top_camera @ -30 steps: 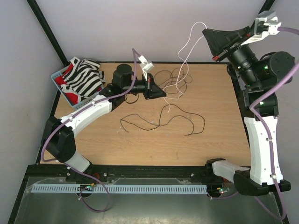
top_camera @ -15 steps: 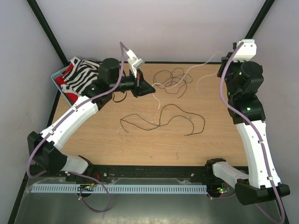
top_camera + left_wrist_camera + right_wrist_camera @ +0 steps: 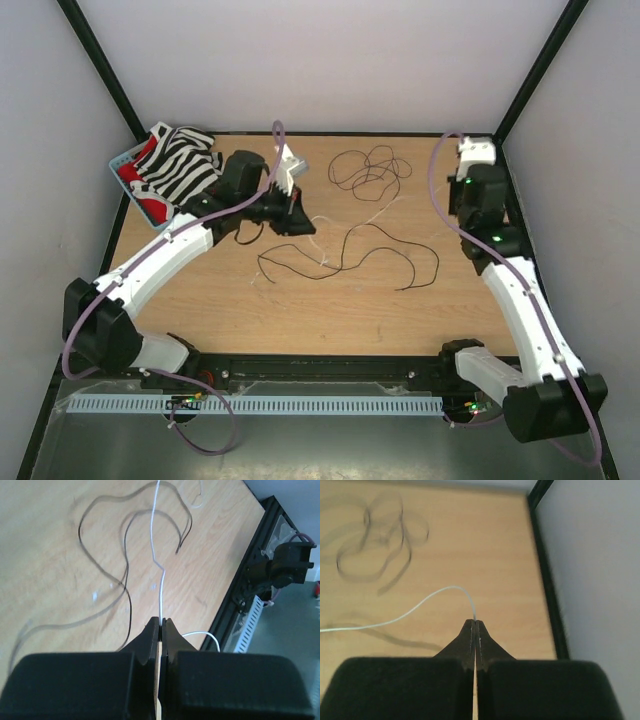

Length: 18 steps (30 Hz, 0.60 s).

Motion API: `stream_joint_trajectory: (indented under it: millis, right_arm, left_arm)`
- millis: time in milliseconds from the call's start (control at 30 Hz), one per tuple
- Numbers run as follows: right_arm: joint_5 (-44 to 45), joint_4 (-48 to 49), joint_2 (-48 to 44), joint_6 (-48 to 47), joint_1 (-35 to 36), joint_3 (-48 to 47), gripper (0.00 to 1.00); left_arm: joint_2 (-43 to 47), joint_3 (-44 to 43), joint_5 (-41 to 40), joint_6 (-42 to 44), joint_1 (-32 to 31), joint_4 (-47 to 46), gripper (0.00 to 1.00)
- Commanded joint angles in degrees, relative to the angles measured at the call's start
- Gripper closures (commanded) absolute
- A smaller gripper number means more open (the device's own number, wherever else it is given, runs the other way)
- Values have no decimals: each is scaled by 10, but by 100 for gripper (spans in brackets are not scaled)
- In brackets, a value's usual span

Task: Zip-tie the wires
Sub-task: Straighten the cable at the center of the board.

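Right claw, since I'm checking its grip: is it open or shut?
The right claw is shut on the white wire: its fingers press together, the wire emerging from between their tips.

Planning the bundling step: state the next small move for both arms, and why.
Probably lower the white wire onto the spread-out dark wire in front of the coil. The left end effector and the right end effector are each shut on the white wire, while the coil lies loose on the table, so nothing is gathered for tying yet.
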State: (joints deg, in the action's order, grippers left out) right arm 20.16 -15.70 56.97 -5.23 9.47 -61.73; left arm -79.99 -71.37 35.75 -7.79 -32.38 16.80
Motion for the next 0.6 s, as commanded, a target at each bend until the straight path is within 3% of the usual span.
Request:
stream_joint_trajectory:
  millis: [0,300,433,567]
  right_arm:
    - [-71,-38,43,81,7,95,100]
    - [-102,19,110,113,65,164,100]
    - [-145,51,137,127,71,184,92]
    - [-168,76,164,141,75,183,91]
  left_arm:
    - [5,74,75,-54,63,32,100]
    - [-6,154,92,-71,117,34,100]
    - [-9,162,91,-80,148,38,100]
    - [-16,167,84,-77,161,48,99]
